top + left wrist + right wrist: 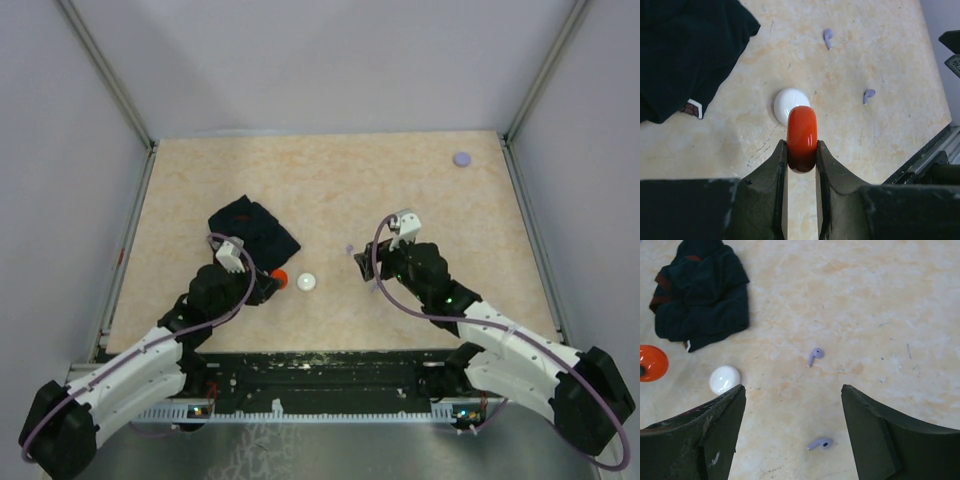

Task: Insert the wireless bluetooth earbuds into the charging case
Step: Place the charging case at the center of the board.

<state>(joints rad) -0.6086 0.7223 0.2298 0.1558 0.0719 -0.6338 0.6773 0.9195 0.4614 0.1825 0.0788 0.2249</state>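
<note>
My left gripper (801,150) is shut on a round red case (801,135), held on edge well above the table; it also shows in the top view (279,278). A round white case (787,102) lies to the right of it. Two lavender earbuds lie on the table: one (815,355) ahead of my right gripper (793,388) and one (821,443) below its wide-open, empty fingers. They also show in the left wrist view (828,37) (868,95). No white or red earbuds are in view.
A crumpled dark cloth (252,228) lies behind the left gripper. A round lavender case (461,158) sits at the far right corner. Grey walls ring the table (330,180).
</note>
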